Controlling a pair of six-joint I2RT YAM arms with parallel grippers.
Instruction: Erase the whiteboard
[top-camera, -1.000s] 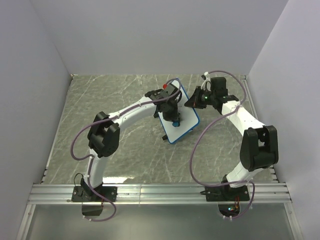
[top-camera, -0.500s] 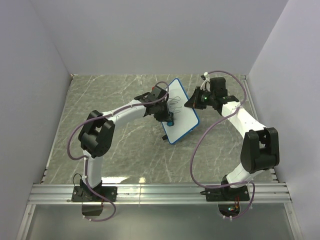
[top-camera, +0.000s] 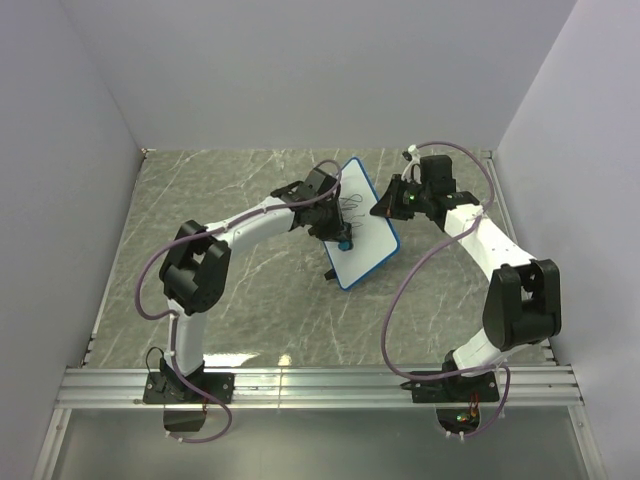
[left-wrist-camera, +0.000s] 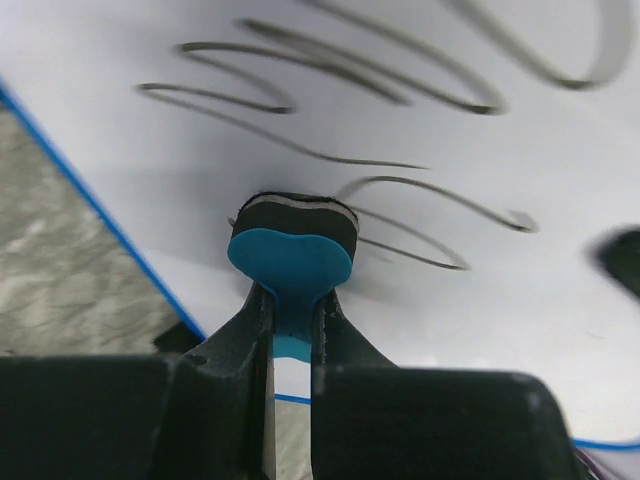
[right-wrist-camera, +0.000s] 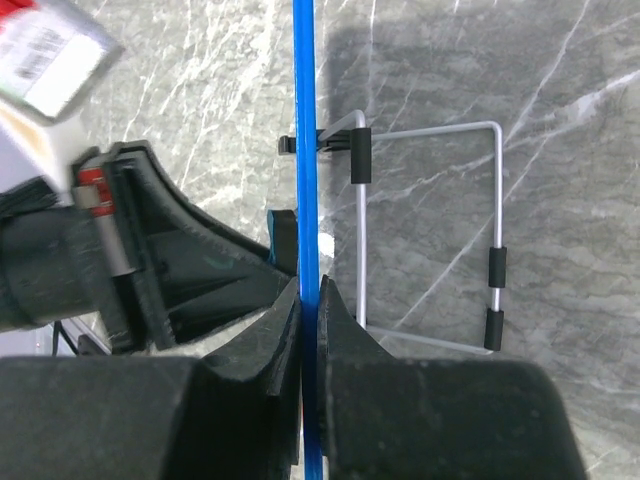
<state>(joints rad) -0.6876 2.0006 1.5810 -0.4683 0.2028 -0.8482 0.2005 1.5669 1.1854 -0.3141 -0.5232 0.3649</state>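
Note:
The whiteboard (top-camera: 365, 235) stands tilted on its wire stand at mid table, white with a blue rim and black scribbles (left-wrist-camera: 380, 90) on its upper face. My left gripper (top-camera: 338, 236) is shut on a small blue eraser (left-wrist-camera: 291, 262) whose pad presses against the board just below the scribbles. My right gripper (top-camera: 383, 207) is shut on the board's blue rim (right-wrist-camera: 306, 180) at its upper right edge, seen edge-on in the right wrist view. The wire stand (right-wrist-camera: 430, 230) shows behind the board.
The grey marbled table (top-camera: 230, 200) is walled by white panels on the left, back and right. A metal rail (top-camera: 320, 385) runs along the near edge by the arm bases.
My left gripper moved slightly left across the board with the eraser, uncovering the scribbles, and now sits slightly right again on the board. The right gripper kept its hold.

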